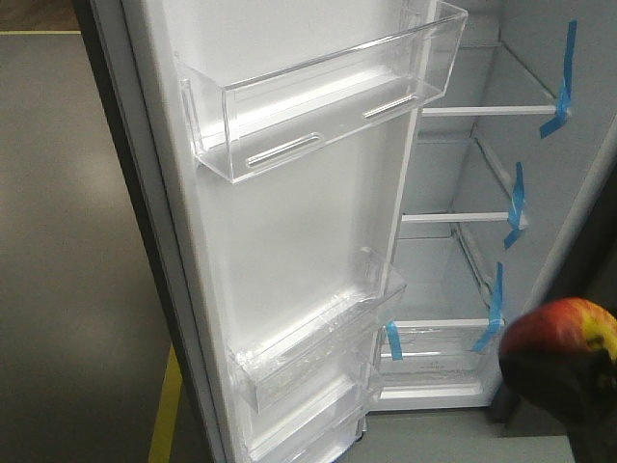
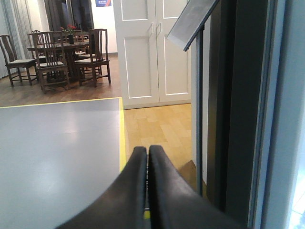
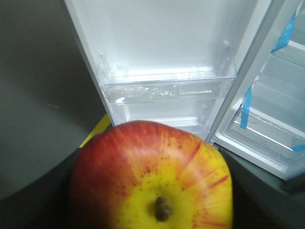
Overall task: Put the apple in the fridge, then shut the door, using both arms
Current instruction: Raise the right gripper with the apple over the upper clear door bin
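Note:
The red apple [image 1: 559, 328] with a yellow patch round its stem sits between the black fingers of my right gripper [image 1: 564, 381] at the lower right, in front of the open fridge [image 1: 463, 260]. It fills the right wrist view [image 3: 152, 176], stem towards the camera. The fridge is white inside, with glass shelves and blue tape strips [image 1: 516, 203]. Its door [image 1: 308, 222] stands wide open, with clear bins [image 1: 328, 92]. My left gripper [image 2: 147, 150] is shut and empty, beside the door's dark outer edge [image 2: 238, 109].
A grey floor mat with a yellow border [image 2: 122, 133] lies left of the door. Wooden floor, white cupboard doors [image 2: 152, 47] and a dining table with chairs [image 2: 62, 57] are beyond. The lower door bins [image 3: 167, 83] are well beyond the apple.

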